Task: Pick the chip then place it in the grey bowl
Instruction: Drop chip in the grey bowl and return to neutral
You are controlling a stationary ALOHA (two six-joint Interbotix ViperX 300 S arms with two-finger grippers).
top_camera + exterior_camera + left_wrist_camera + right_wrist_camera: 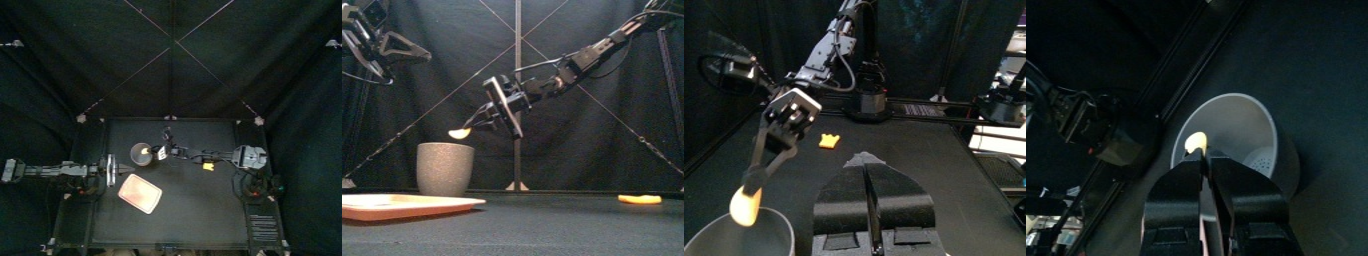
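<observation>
I've got the chip (460, 132) pinched in my right gripper (472, 127), jaws clamped on it. It sticks out past the jaw tips, held above the grey bowl (445, 168) mouth so a release should drop it in. Left gripper (867, 172) is parked aside, jaws together, empty.

The chip (460, 132) hangs above the cup (445, 167), tray (409, 205) before it, toy (640, 199) to its right.

You have a flat pink tray (140, 192) lying front-left on the black table (201, 215), with a small yellow toy (209, 168) well apart to its right.
</observation>
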